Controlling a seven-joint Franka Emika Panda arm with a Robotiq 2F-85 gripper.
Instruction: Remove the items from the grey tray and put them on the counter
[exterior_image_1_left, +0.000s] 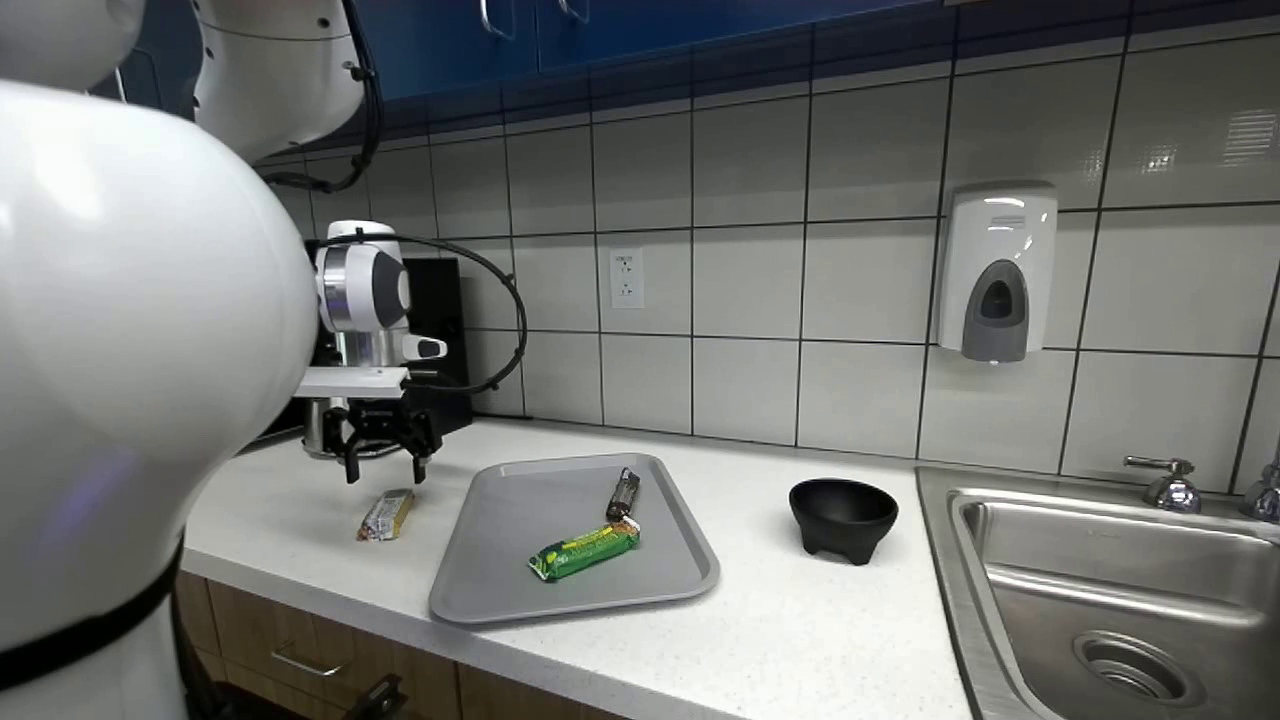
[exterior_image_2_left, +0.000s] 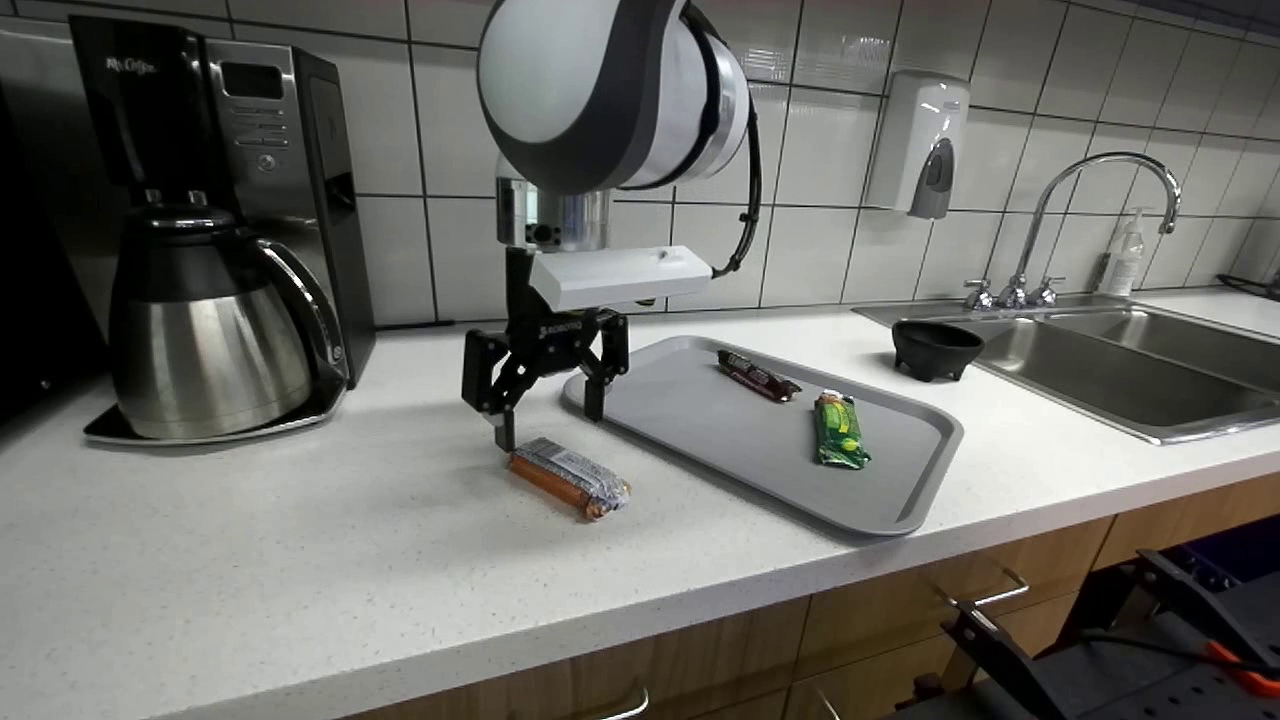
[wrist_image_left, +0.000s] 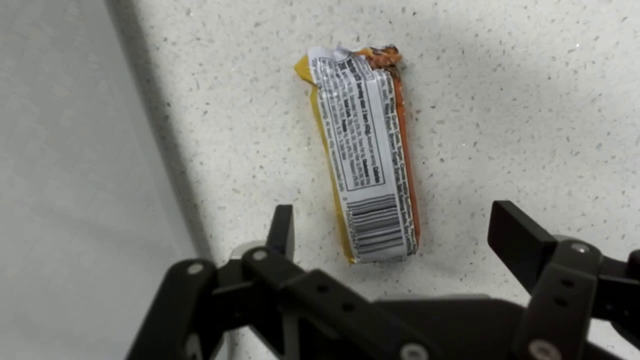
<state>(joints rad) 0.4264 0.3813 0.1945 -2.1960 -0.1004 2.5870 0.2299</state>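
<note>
The grey tray (exterior_image_1_left: 510, 520) lies in the middle of the counter (exterior_image_1_left: 760, 640), with 2 wrapped bars on it: a green bar (exterior_image_1_left: 585, 552) on the near side and a dark bar (exterior_image_1_left: 623, 495) farther back, their ends close together. A 3rd bar, the orange bar (wrist_image_left: 365, 160), lies on the counter left of the tray, near its rim but apart from it, barcode side up. The fingers (wrist_image_left: 522, 242) are released, spread wide apart, and hang low around the far end of the orange bar. In the wrist view, speckled counter shows between each fingertip and the bar. The tips do not touch the counter. Right of the tray stands a black bowl (exterior_image_1_left: 843, 522) on short legs, then a steel sink (exterior_image_1_left: 962, 560). A soap dispenser (exterior_image_1_left: 1003, 225) hangs on the tiled wall (exterior_image_1_left: 745, 270) on the far side. At the left stands a coffee maker (exterior_image_2_left: 285, 190) with a steel jug (exterior_image_2_left: 225, 355).
</note>
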